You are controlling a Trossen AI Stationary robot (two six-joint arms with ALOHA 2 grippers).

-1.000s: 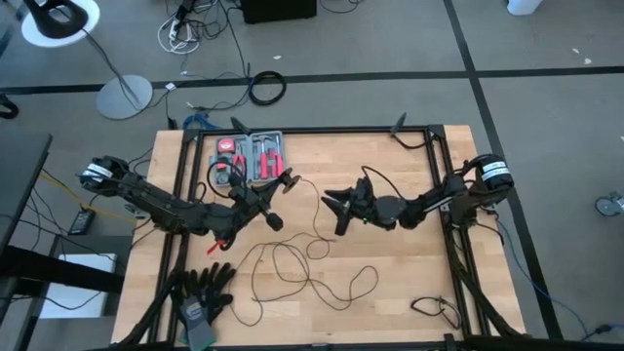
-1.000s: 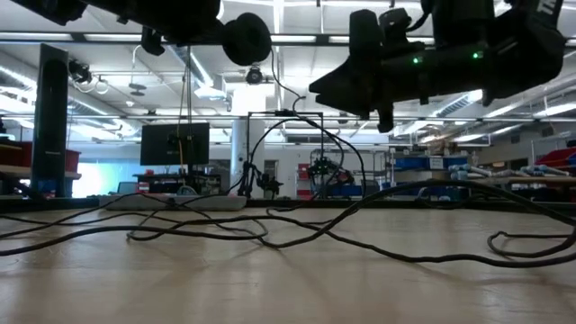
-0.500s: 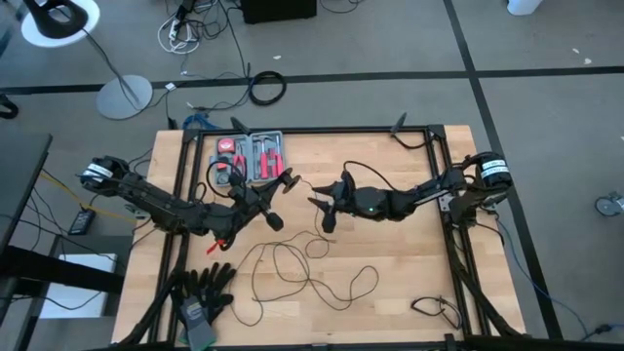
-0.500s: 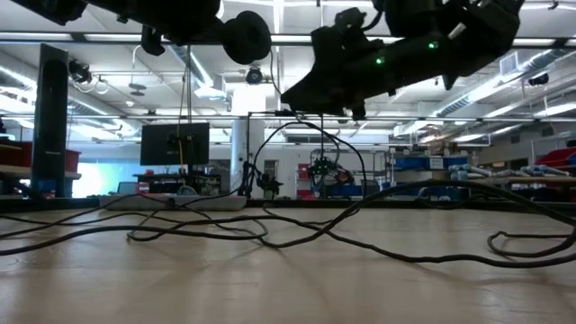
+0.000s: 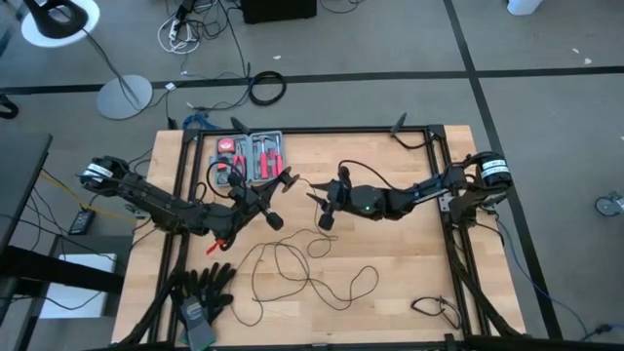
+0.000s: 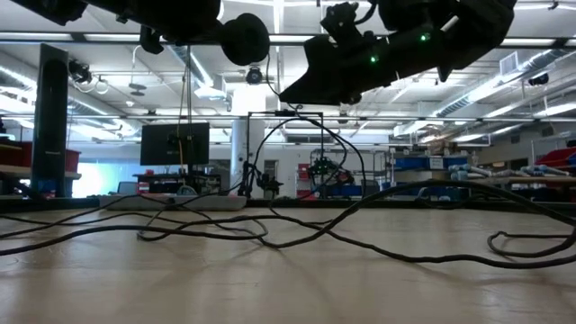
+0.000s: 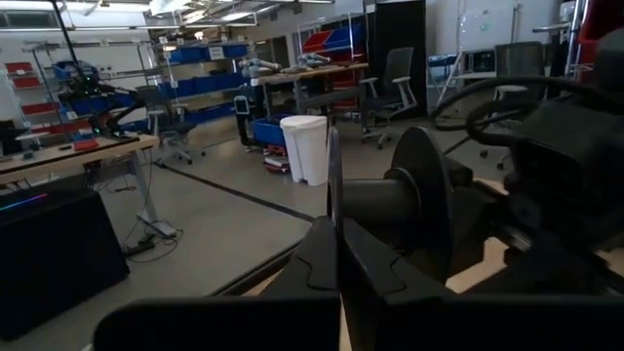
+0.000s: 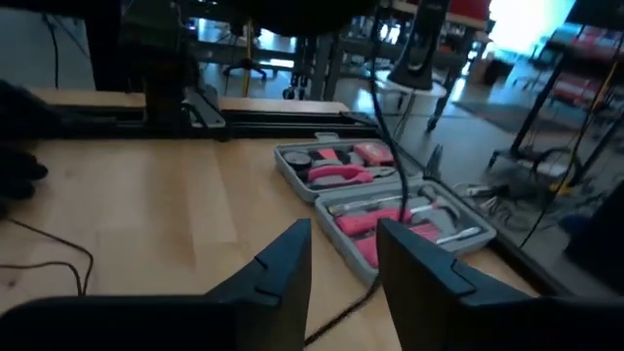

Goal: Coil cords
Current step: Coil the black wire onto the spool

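Observation:
The thin black cord point(image 5: 304, 270) lies in slack loops on the wooden table point(image 5: 409, 263) and rises to both grippers. My left gripper point(image 5: 287, 180) is shut, level and high over the table's middle. A round black disc point(image 7: 421, 200) stands close beside its fingers; it is the other end of the spool they hold. My right gripper point(image 5: 320, 208) is open, a little to the right of the left one. A strand of the cord point(image 8: 374, 146) runs down through the gap between its fingers point(image 8: 283, 268). I cannot tell whether it touches them. A loop of its own cable arches over the right arm. My left gripper has the rim of a black spool held between its shut fingertips. The fingers point level toward the table's far right. Held well clear of the table, the cord there leads off toward my right gripper.
An open grey case of pink tools point(image 5: 255, 156) lies at the far left, just behind the grippers. Black gloves point(image 5: 200, 292) lie at the near left corner. A short black cable point(image 5: 434, 310) lies at the near right. Black frame rails point(image 5: 437, 156) border the table.
My right gripper has gone toward the table's left, closer to my left gripper, and rolled about its own axis. The cable loop over the right arm has come along with it. The loops on the table have stayed put.

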